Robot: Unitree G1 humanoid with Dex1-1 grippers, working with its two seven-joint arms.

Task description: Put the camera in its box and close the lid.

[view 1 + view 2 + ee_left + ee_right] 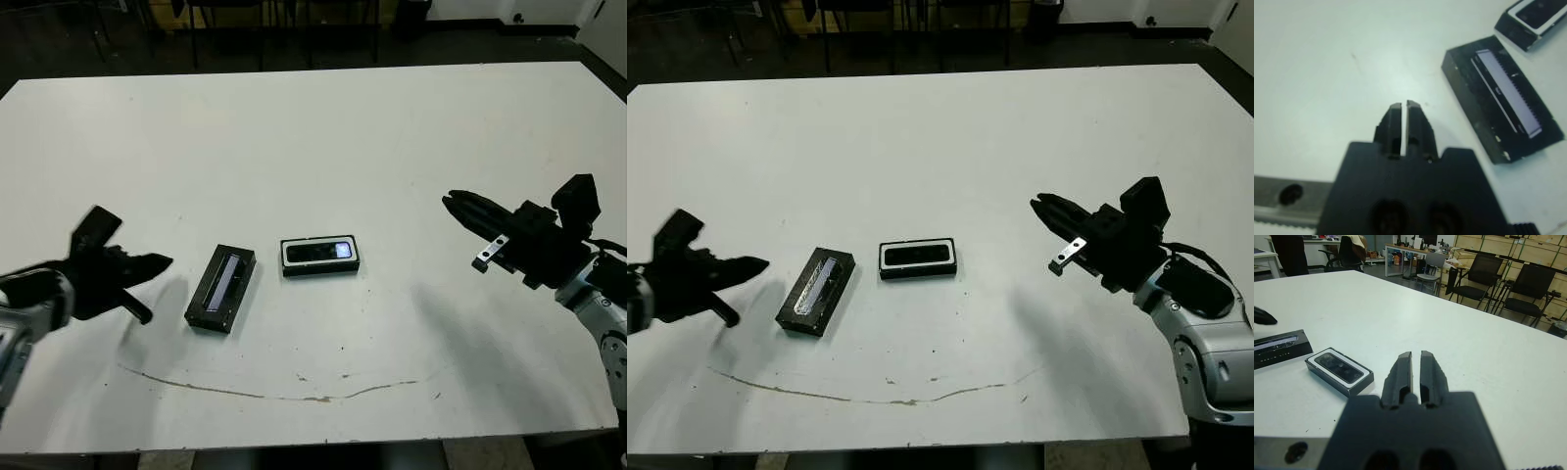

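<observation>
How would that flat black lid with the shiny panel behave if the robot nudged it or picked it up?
The lid lies flat on the white table, so a nudge would probably slide it, not tip or roll it. Its straight edges suggest it is stiff. The glossy panel may be slippery, so gripping its long sides seems safer.

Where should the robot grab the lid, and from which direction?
Probably from above, fingers across the two long edges of the lid near its middle. It lies flat on the table, silvery face up, left of the box, so the narrow width suits the grip. The left gripper is nearest.
</observation>
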